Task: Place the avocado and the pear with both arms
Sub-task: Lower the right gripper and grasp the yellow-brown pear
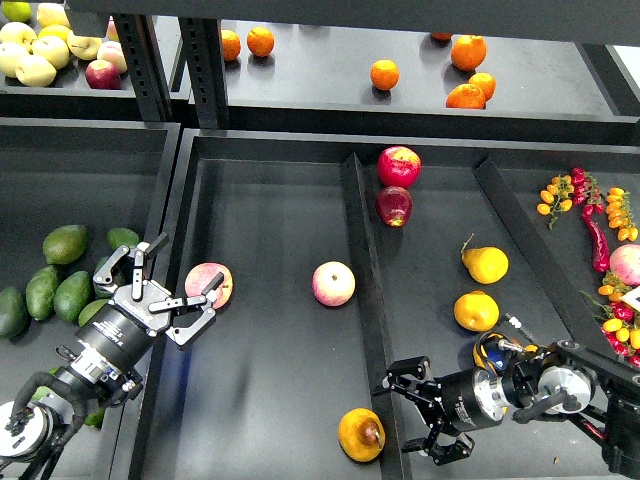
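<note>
Pear (pixel 361 435) sits at the middle tray's (pixel 260 330) front edge, against its right divider, just left of your right gripper (pixel 428 416), whose fingers are spread and empty.

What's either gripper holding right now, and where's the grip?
Nothing. The left gripper is open beside a pink apple; the right gripper is open next to the pear, not closed on it.

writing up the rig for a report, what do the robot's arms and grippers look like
Both arms are black, built from round segments with silver metal rings at the joints. The left gripper has two black fingers on a grey-silver body. The right gripper is black with linked fingers, and a blue part with black cabling shows behind its wrist.
</note>
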Motion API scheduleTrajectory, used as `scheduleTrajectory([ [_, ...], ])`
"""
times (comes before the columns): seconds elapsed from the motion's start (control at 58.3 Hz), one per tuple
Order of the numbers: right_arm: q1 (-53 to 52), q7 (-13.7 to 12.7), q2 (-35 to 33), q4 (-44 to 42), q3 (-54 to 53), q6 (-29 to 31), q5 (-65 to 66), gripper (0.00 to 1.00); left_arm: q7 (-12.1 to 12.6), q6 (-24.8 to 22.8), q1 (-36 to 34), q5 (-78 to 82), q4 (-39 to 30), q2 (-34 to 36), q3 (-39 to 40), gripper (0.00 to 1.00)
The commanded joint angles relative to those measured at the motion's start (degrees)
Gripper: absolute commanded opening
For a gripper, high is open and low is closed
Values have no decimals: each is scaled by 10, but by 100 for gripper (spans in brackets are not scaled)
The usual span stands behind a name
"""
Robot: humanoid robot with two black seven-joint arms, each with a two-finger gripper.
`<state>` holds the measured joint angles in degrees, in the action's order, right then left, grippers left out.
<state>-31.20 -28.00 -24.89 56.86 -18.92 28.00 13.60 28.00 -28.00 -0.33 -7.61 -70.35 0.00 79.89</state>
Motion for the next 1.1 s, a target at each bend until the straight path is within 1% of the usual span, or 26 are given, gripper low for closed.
scheduleTrajectory([
  [0.0, 1, 0, 15, -5, 6, 0, 5, 99, 0, 0, -1, 2, 3, 0, -16, 99],
  [0.103, 1, 0, 25, -11, 6, 0, 8, 98, 0, 0, -1, 4, 1, 0, -25, 99],
  [0.223, 2, 0, 39, -30, 6, 0, 11, 93, 0, 0, -1, 5, -2, 0, -31, 99],
  [0.36, 2, 0, 49, -43, 6, 0, 10, 90, 0, 0, -1, 5, -2, 0, -30, 99],
  [0.514, 2, 0, 63, -60, 6, 0, 9, 83, 0, 0, -1, 5, -2, 0, -30, 99],
  [0.6, 3, 0, 66, -61, 6, 0, 7, 75, 0, 0, -1, 5, -2, 0, -29, 99],
  [0.686, 4, 0, 66, -61, 6, 0, 2, 64, 0, 0, -1, 5, -2, 0, -29, 99],
  [0.789, 5, 0, 65, -61, 5, 0, -1, 55, 0, 0, 0, 5, -2, 0, -29, 99],
  [0.84, 6, 0, 65, -61, 5, 0, -4, 48, 0, 0, -1, 5, -2, 0, -30, 100],
  [0.909, 6, 0, 64, -61, 5, 0, -17, 34, 0, 0, 0, 5, -2, 0, -30, 99],
  [0.926, 6, 0, 63, -60, 5, 0, -23, 28, 0, 0, 0, 5, -2, 0, -29, 99],
  [0.977, 7, 0, 63, -60, 5, 0, -36, 18, 0, 0, 0, 5, -2, 0, -29, 99],
  [1.08, 8, 0, 63, -55, 5, 0, -44, 17, 0, 0, 0, 5, -2, 0, -29, 99],
])
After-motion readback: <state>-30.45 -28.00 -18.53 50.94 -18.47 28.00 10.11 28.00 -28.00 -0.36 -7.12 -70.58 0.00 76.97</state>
